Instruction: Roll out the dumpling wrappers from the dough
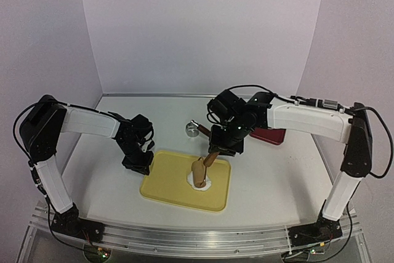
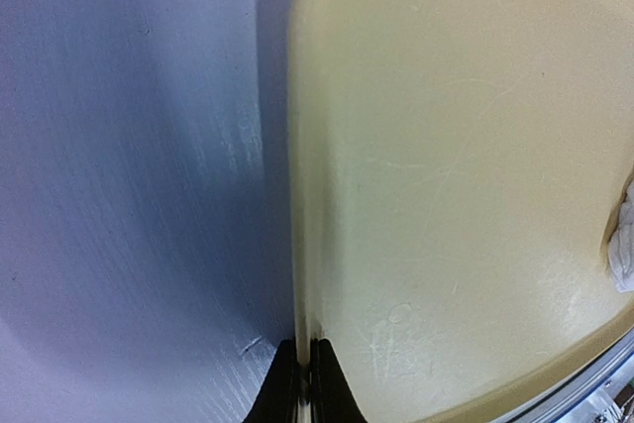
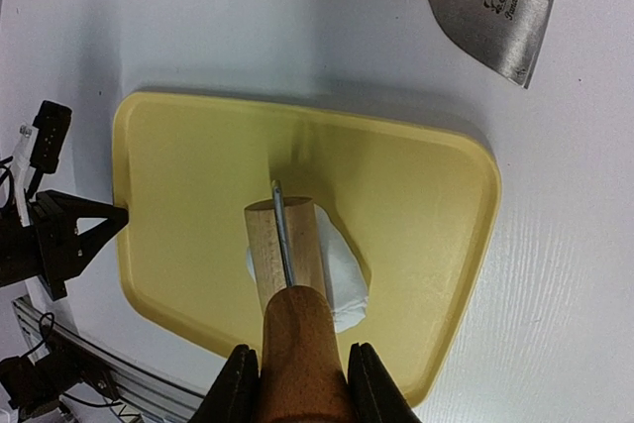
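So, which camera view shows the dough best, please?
The right wrist view: the dough lies close and flat on the yellow tray, partly under the rolling pin. The top view shows a small white patch; the left wrist only a sliver at its edge.

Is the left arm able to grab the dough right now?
Probably not. The left gripper is shut on the edge of the yellow tray, and the rolling pin in the right gripper sits on the dough.

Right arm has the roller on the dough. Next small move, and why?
Probably roll the rolling pin across the dough: it's only a small patch, mostly under the roller, and the left gripper pinches the tray rim, steadying it.
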Tool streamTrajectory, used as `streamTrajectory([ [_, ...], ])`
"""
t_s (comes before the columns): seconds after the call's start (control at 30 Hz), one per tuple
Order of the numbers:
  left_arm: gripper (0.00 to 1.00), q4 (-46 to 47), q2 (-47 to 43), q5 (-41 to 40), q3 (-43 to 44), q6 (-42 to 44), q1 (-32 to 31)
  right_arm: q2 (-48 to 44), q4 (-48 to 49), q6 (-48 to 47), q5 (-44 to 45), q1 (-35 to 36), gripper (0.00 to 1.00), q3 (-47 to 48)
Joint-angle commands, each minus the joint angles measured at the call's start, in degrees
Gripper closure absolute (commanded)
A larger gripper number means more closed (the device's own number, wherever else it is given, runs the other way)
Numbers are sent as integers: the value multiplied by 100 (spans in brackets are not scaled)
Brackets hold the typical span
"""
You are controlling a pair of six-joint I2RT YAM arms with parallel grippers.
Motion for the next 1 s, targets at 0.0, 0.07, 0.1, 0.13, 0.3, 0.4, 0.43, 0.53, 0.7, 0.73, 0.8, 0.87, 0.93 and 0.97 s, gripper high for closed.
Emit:
streamTrajectory([
  [0.0,100,31,158,-327,-239,134,-1,1496,-1123,-275,155,288,100,-712],
  [0.07,100,32,157,-317,-265,128,-1,1585,-1119,-284,126,326,100,-701],
  [0.1,100,32,153,-318,-280,125,-1,1627,-1114,-289,118,339,100,-700],
  [0.13,100,32,144,-318,-294,125,-1,1653,-1106,-293,110,350,100,-700],
  [0.3,100,40,122,-310,-346,116,-1,1809,-1037,-332,24,404,100,-675],
  [0.4,100,40,121,-310,-352,116,-1,1884,-1031,-336,-2,426,100,-673],
  [0.43,100,38,121,-312,-354,113,-1,1893,-1030,-328,0,431,100,-681],
  [0.53,100,32,112,-319,-363,98,-1,1873,-1029,-276,38,442,100,-723],
  [0.7,100,25,79,-347,-412,79,-1,1774,-1099,-147,183,462,100,-801],
  [0.73,100,23,71,-357,-420,74,-1,1753,-1130,-123,235,462,100,-816],
  [0.8,100,14,56,-378,-422,72,2,1687,-1191,-82,324,470,100,-815],
  [0.87,100,3,48,-395,-409,69,6,1617,-1255,-38,424,481,100,-815],
  [0.93,100,-13,40,-414,-388,72,8,1541,-1288,-24,449,485,100,-791],
  [0.97,100,-17,36,-418,-384,72,8,1509,-1316,-28,508,484,100,-751],
])
